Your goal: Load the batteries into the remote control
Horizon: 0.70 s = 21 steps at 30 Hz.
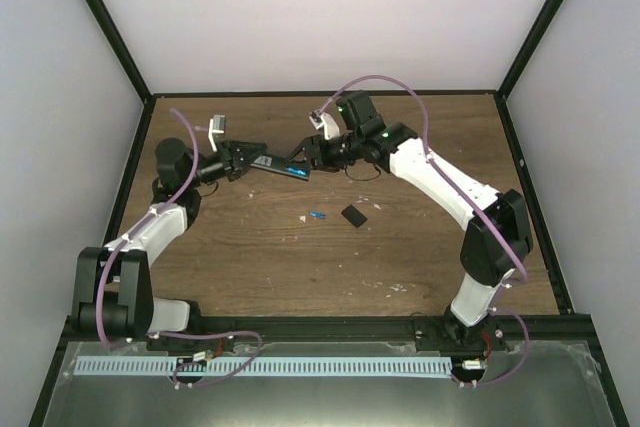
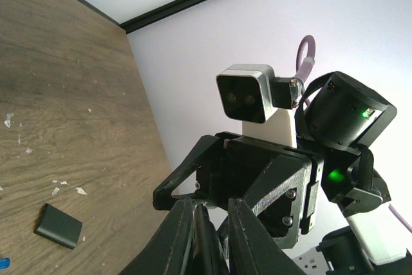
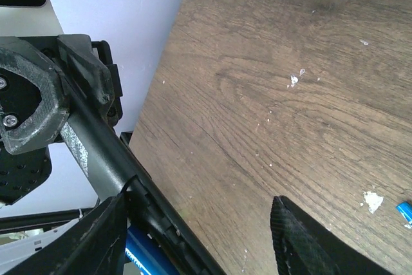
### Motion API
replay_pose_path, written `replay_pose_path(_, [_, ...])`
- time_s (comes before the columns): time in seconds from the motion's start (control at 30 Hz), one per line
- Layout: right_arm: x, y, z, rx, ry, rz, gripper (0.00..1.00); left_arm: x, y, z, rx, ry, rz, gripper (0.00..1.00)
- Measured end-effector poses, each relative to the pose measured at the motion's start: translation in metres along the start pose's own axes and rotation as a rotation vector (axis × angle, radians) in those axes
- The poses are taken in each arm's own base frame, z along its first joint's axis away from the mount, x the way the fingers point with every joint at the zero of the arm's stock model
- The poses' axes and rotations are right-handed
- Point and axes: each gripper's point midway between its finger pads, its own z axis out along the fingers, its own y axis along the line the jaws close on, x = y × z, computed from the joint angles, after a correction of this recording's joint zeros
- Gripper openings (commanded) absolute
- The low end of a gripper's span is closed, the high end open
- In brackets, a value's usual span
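My left gripper (image 1: pixel 248 160) is shut on one end of the remote control (image 1: pixel 275 165) and holds it level above the table's back. In the left wrist view the slim black bar (image 2: pixel 207 249) stands pinched between the fingers. One blue battery (image 1: pixel 293 169) lies in the bay at the remote's free end, showing as a blue cylinder (image 3: pixel 145 257) in the right wrist view. My right gripper (image 1: pixel 306 154) is at that end, open, its jaws wide apart (image 3: pixel 199 243); one finger (image 3: pixel 96 239) is beside the remote (image 3: pixel 106 149). Another battery (image 1: pixel 317 215) lies loose on the table.
The short black cover piece (image 1: pixel 353 215) lies flat just right of the loose battery, also seen in the left wrist view (image 2: pixel 58 225). Small white flecks dot the wooden table (image 1: pixel 420 247). Pale walls with black frame bars close in the back and sides.
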Motion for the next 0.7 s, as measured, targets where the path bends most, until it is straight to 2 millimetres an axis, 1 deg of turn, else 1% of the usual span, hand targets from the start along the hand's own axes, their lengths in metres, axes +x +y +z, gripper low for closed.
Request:
replay_pose_path(0.37, [0.0007, 0.0, 0.0002, -0.002, 0.004, 0.031, 0.59, -0.0002, -0.0006, 0.0, 0.002, -0.001, 0.045, 0.0])
replay_pose_path(0.7, [-0.0012, 0.0024, 0.0041, -0.023, 0.014, 0.049, 0.6, -0.0009, 0.0025, 0.0004, -0.006, -0.005, 0.065, 0.0])
